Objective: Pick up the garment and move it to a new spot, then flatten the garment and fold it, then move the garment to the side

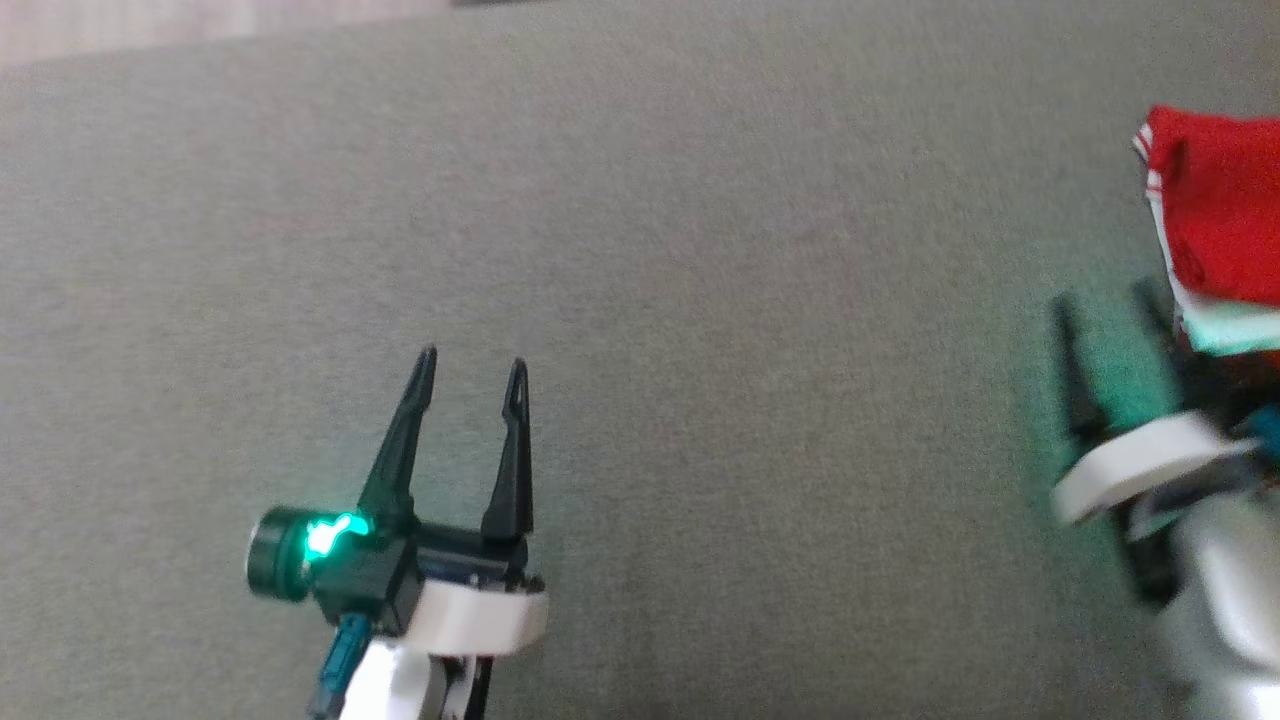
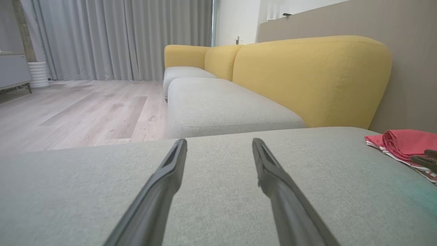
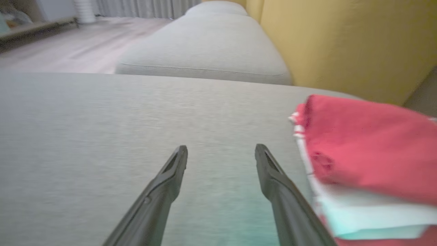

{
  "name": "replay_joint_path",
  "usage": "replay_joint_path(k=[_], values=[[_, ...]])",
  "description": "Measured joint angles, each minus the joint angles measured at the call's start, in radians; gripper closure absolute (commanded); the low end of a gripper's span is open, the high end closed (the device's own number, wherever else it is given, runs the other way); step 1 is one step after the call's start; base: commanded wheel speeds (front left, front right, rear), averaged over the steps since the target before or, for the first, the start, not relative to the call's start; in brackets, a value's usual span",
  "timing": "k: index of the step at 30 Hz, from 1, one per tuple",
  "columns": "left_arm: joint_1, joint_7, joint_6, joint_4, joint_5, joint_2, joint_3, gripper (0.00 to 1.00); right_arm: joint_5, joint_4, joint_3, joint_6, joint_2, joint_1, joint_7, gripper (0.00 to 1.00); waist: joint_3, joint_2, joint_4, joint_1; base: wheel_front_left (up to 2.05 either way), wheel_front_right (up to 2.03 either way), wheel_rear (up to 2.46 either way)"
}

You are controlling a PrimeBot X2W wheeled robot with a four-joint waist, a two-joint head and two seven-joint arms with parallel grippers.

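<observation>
Your red garment (image 1: 1225, 215) lies folded at the frame's right edge on the grey cushion (image 1: 700, 250), visible side top-to-bottom; left end effector (image 1: 473, 357) and right end effector (image 1: 1102, 298) spread wide, empty.

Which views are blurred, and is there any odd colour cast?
Head view: right gripper smeared and blurred, left gripper sharp, green glow on the cushion by the right one. Right wrist view: garment soft, same green tint. Left wrist view: crisp.
</observation>
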Motion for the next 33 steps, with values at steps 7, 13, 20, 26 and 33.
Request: replay_joint_path(k=[7,13,20,26,33], values=[[0.099,0.000,0.014,0.022,-0.053,0.000,0.011,0.00,0.096,-0.002,0.123,0.000,0.134,0.113,-0.043,0.00,-0.114,0.0000,0.054,-0.0001,0.00,0.00,0.00],[0.180,0.000,0.007,0.022,-0.056,0.000,0.022,0.00,0.055,-0.200,0.055,0.000,0.189,0.269,-0.044,0.00,-0.205,0.0000,0.098,-0.0002,0.00,0.00,0.00],[0.261,0.000,-0.001,0.004,-0.037,0.001,0.052,0.00,-0.006,-0.369,-0.010,0.000,0.239,0.465,-0.046,0.00,-0.279,0.0000,0.134,-0.0001,0.00,0.00,0.00],[0.308,0.000,-0.001,-0.011,-0.036,0.001,0.077,0.00,-0.026,-0.392,-0.009,0.000,0.253,0.527,-0.046,0.00,-0.314,0.0001,0.132,-0.0001,0.00,0.00,0.00],[0.313,0.000,-0.001,-0.012,-0.023,0.001,0.081,0.00,-0.023,-0.394,-0.011,0.000,0.255,0.530,-0.046,0.00,-0.325,0.0001,0.119,0.0000,0.00,0.00,0.00]])
